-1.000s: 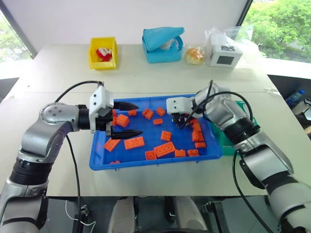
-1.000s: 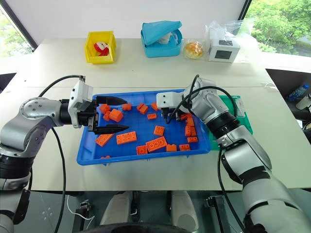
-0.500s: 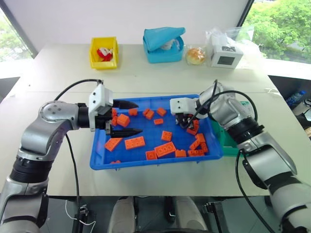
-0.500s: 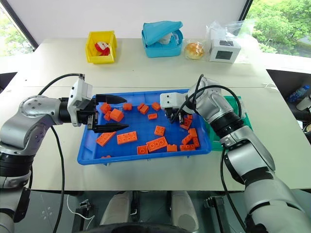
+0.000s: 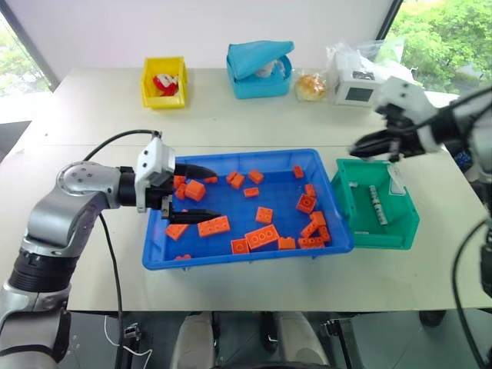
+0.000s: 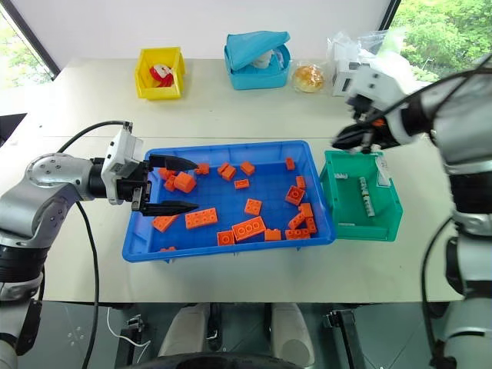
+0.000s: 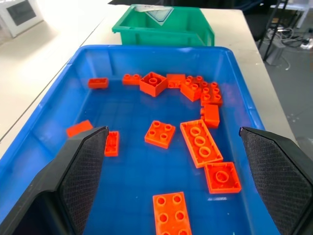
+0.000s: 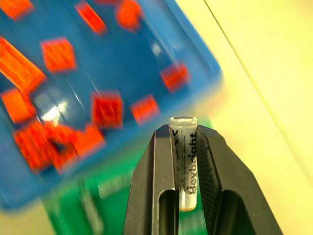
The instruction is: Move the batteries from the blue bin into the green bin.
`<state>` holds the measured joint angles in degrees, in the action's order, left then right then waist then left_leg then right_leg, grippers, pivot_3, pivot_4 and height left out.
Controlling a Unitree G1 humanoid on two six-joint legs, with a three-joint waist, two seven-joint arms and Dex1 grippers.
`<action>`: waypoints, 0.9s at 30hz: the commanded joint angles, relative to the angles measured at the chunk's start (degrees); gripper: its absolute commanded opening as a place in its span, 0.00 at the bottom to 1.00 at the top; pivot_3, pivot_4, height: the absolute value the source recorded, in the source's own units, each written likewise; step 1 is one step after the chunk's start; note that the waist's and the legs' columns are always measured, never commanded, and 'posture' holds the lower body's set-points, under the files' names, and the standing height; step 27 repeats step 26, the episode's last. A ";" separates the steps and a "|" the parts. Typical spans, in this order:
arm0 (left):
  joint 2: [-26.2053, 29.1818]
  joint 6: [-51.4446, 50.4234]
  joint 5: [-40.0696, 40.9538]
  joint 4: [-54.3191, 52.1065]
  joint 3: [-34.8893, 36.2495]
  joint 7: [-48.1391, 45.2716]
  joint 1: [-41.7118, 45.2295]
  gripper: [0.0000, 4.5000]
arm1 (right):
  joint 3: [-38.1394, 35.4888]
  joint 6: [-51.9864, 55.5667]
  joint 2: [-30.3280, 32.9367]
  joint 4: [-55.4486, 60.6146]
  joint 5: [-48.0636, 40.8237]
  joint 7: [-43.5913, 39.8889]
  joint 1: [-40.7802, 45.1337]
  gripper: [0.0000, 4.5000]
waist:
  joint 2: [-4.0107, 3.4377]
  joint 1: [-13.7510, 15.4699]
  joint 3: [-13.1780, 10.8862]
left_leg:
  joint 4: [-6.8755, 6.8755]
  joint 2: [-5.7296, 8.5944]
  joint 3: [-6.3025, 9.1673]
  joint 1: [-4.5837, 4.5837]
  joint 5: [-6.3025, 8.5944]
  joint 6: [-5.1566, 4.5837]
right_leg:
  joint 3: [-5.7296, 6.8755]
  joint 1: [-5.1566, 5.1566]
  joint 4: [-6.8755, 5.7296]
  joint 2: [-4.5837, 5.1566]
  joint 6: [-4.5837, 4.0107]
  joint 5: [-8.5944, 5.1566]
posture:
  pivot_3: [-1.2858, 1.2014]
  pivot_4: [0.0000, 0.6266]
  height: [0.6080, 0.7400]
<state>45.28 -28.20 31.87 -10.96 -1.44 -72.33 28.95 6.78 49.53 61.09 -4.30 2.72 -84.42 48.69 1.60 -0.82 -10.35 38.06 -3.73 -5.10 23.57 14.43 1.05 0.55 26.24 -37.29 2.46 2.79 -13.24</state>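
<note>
The small silver-grey metal cylinder battery (image 8: pixel 184 161) carries dark letters along its side that read "Heybright"; the first letters are partly hidden. No other writing can be read.

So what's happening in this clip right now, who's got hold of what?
The robot's right tool is shut on a small silver-grey cylindrical battery and is raised above the back of the deep teal-green plastic bin, where other batteries lie already. The left tool hangs open over the left end of the large shallow royal-blue tray, holding nothing. Scattered orange toy bricks lie in the tray.
</note>
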 commanded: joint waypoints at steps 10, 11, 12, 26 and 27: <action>2.16 -2.87 2.54 3.19 2.84 -3.56 4.57 1.00 | -9.85 -13.58 2.33 -0.65 -9.63 5.15 -8.86 0.86 | -0.08 -0.09 -0.04 | -0.01 -0.01 -0.05 -0.05 0.00 0.00 | -0.09 0.05 -0.07 -0.07 0.16 0.08 | 0.52 0.24 0.97; 3.81 -3.09 2.95 3.62 3.99 -4.76 3.98 1.00 | -11.55 -17.86 3.99 -2.12 -10.69 3.04 -10.27 0.86 | -0.07 0.05 -0.05 | -0.02 -0.01 -0.05 -0.04 0.00 0.00 | -0.09 0.05 -0.06 -0.07 0.17 0.07 | 0.52 0.24 0.97; 5.51 -3.41 3.32 4.11 5.09 -5.91 3.41 1.00 | -13.18 -22.07 5.42 -3.68 -11.68 1.17 -11.73 0.86 | -0.07 0.11 -0.05 | -0.05 -0.01 -0.05 -0.04 0.00 -0.01 | -0.08 0.05 -0.04 -0.06 0.20 0.06 | 0.52 0.24 0.97; 23.75 0.04 1.75 13.12 20.90 -15.37 -12.29 1.00 | -21.81 -40.79 15.54 -24.28 -20.05 -7.71 -27.32 0.86 | -0.16 -0.36 -0.06 | -0.07 -0.05 -0.39 -0.21 0.07 -0.10 | -0.10 0.01 0.05 0.12 -0.06 -0.06 | 0.52 0.24 0.97; 23.75 0.04 1.75 13.12 20.90 -15.37 -12.29 1.00 | -21.81 -40.79 15.54 -24.28 -20.05 -7.71 -27.32 0.86 | -0.16 -0.36 -0.06 | -0.07 -0.05 -0.39 -0.21 0.07 -0.10 | -0.10 0.01 0.05 0.12 -0.06 -0.06 | 0.52 0.24 0.97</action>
